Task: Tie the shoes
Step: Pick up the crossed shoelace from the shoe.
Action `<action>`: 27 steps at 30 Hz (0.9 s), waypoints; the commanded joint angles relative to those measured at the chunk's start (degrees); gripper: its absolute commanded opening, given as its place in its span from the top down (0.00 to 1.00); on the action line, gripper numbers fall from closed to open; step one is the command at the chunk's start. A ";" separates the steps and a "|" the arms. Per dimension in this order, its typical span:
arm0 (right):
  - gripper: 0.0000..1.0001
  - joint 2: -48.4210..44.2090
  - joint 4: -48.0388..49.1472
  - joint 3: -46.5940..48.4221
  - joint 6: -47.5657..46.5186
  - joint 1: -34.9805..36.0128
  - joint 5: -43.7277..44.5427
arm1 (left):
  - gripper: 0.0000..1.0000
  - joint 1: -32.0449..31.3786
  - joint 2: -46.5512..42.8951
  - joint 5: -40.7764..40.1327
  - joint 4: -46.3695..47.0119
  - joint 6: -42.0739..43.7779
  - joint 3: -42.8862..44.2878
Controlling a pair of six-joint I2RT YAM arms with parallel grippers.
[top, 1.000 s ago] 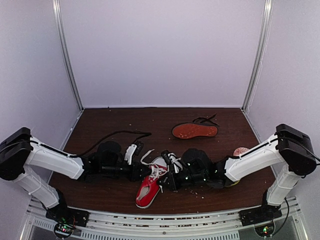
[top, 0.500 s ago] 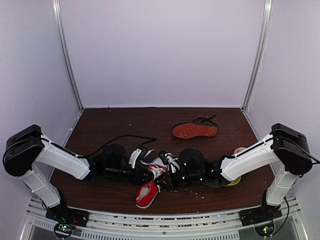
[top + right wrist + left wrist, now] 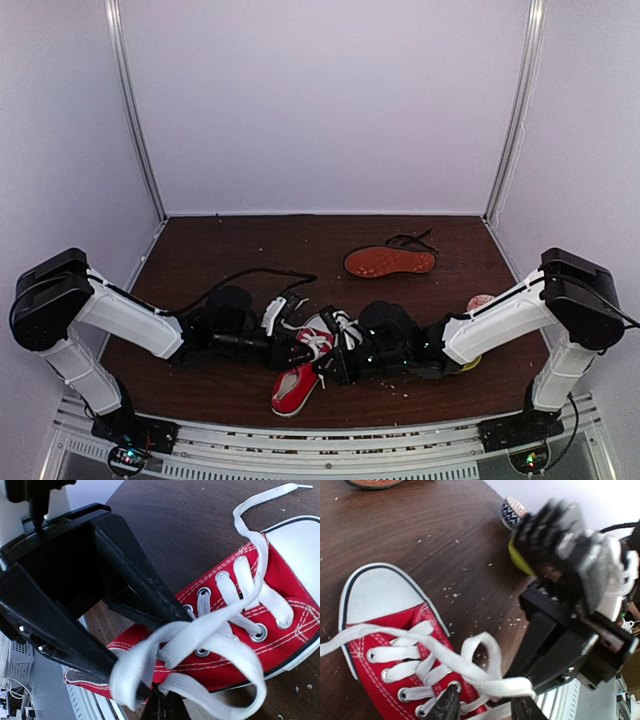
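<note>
The red sneaker [image 3: 297,385] lies near the table's [image 3: 200,240] 6 o'clock edge, toe toward 1; our right hand [image 3: 160,705], at its 3 o'clock, pinches the white lace [image 3: 200,635] (left hand [image 3: 485,706] half-parted, opposite).

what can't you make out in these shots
- left wrist: left claw, tips cut by the bottom edge.
- right wrist: right claw pinching white lace, mostly cut by the bottom edge.
- top external: red sneaker, laced part covered by both claws.
- top external: black shoe, upper unseen, sole faces the camera.

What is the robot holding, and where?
The right gripper pinches the red sneaker's white lace at a loop; the left gripper is open around it.
</note>
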 commanded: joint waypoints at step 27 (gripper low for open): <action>1.00 -2.57 2.34 -2.07 -2.31 -0.20 0.63 | 0.69 0.14 -1.70 -0.96 -2.05 2.14 2.25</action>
